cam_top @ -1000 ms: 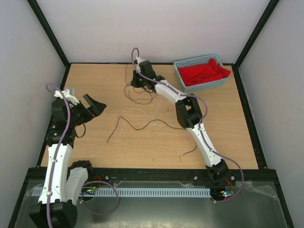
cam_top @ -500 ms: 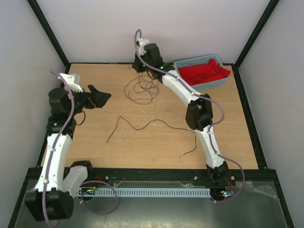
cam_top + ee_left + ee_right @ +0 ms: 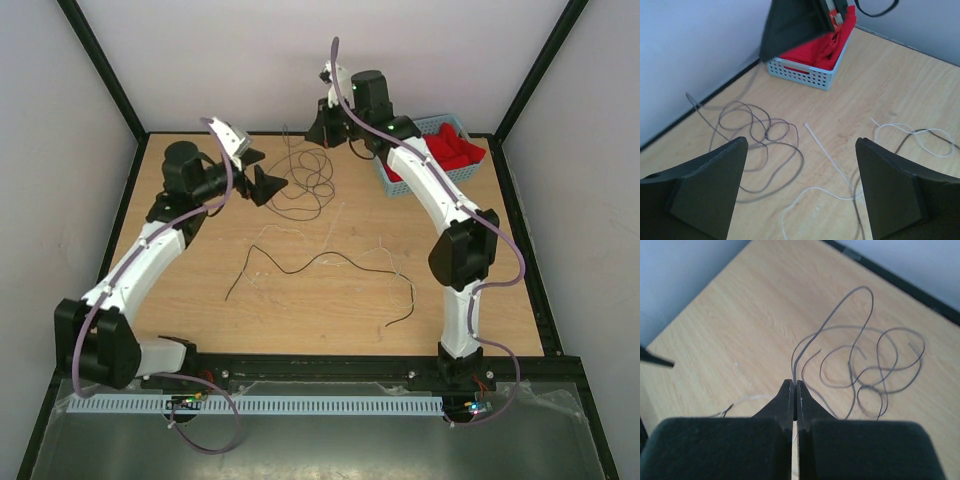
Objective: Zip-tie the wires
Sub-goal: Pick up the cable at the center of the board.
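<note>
Zero ties cinched yet: R tool [image 3: 325,128] clamped on wires [image 3: 300,190], upper centre of top view; L tool [image 3: 258,180] jaws apart beside them; zip tie [image 3: 827,150] lies loose on tabletop [image 3: 480,290]; bundling, cinching to do

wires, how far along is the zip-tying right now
Nothing is tied yet. The right end effector is shut on one strand of the wires. The left end effector is open beside them. The zip tie lies untouched on the table, and a dark strand lies apart mid-table, so gathering and tying remain.
</note>
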You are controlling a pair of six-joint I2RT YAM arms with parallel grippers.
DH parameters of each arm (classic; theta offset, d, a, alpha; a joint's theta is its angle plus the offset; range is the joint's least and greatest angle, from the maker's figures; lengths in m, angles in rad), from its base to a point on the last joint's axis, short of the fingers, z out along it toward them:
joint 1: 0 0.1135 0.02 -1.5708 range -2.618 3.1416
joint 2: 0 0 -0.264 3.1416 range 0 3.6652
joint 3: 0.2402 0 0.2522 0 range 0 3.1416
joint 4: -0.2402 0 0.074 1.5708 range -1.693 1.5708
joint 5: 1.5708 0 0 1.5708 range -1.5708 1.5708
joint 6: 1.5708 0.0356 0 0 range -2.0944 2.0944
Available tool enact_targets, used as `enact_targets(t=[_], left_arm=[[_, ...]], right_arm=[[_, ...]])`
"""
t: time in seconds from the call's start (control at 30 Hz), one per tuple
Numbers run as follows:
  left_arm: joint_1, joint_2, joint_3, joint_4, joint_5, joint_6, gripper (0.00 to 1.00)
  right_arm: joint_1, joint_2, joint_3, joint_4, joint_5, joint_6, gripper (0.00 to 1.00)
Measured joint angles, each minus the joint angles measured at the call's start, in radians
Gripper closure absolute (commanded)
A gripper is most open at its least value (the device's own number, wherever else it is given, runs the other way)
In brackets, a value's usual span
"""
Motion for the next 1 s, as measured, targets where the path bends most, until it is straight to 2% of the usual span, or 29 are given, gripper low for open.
enact_targets(t=[0.23,0.47,0.53,0.7,0.73,0.83,1.0], left_arm=[[-0.085,0.161,0.03,0.165,-0.008,0.117,0.39],[-0.127,0.276,0.069,0.235,-0.019,0.187,0.41],[-0.129,0.292,0.071,0.245,-0.03,0.201,0.54],[-0.131,0.325,0.084,0.294,-0.035,0.201,0.97],[-0.133,0.333,0.088,0.303,-0.034,0.198,1.0],[-0.141,0.349,0.1,0.322,-0.035,0.195,1.0],[-0.16,0.349,0.1,0.332,-0.035,0.203,0.81]], right_arm=[[0.004,-0.061,-0.084,-0.064,-0.058,-0.032,1.0],[0.004,-0.121,-0.11,-0.076,-0.112,-0.026,1.0],[0.004,-0.139,-0.126,-0.075,-0.129,-0.024,1.0],[0.004,-0.171,-0.175,-0.076,-0.163,-0.024,1.0],[0.004,-0.173,-0.18,-0.076,-0.167,-0.024,1.0],[0.004,-0.175,-0.19,-0.077,-0.174,-0.024,1.0],[0.004,-0.179,-0.192,-0.077,-0.173,-0.025,1.0]])
